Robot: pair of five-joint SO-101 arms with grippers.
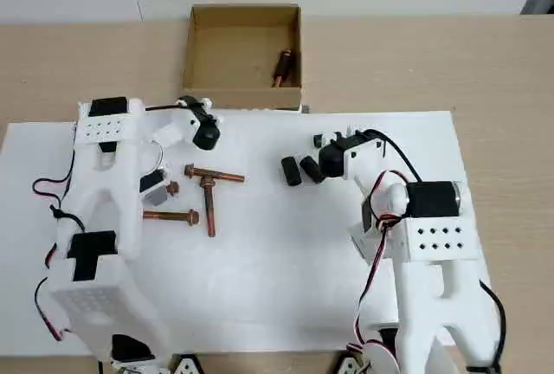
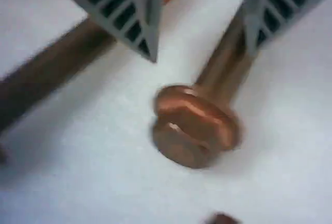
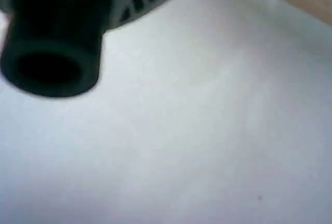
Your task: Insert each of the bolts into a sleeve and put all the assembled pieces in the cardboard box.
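Note:
Several copper bolts lie on the white sheet in the high view: one [image 1: 214, 173] lying across, one [image 1: 209, 205] pointing toward me, one [image 1: 170, 216] nearer the left arm. My left gripper [image 2: 199, 42] hangs open just above the sheet, over a fourth bolt [image 2: 194, 128] whose shaft runs under one grey finger [image 2: 264, 6]. In the high view this gripper [image 1: 160, 185] is beside that bolt's head [image 1: 171, 188]. My right gripper [image 1: 318, 164] is shut on a black sleeve [image 3: 52, 53], its hollow end facing the camera. Two more sleeves lie on the sheet.
The cardboard box [image 1: 201, 45] stands at the back centre, beyond the sheet, with one assembled bolt and sleeve [image 1: 282, 67] in its right part. The white sheet [image 1: 286, 270] covers the table between the two arm bases. Another bolt shaft [image 2: 46, 73] lies close to the left gripper.

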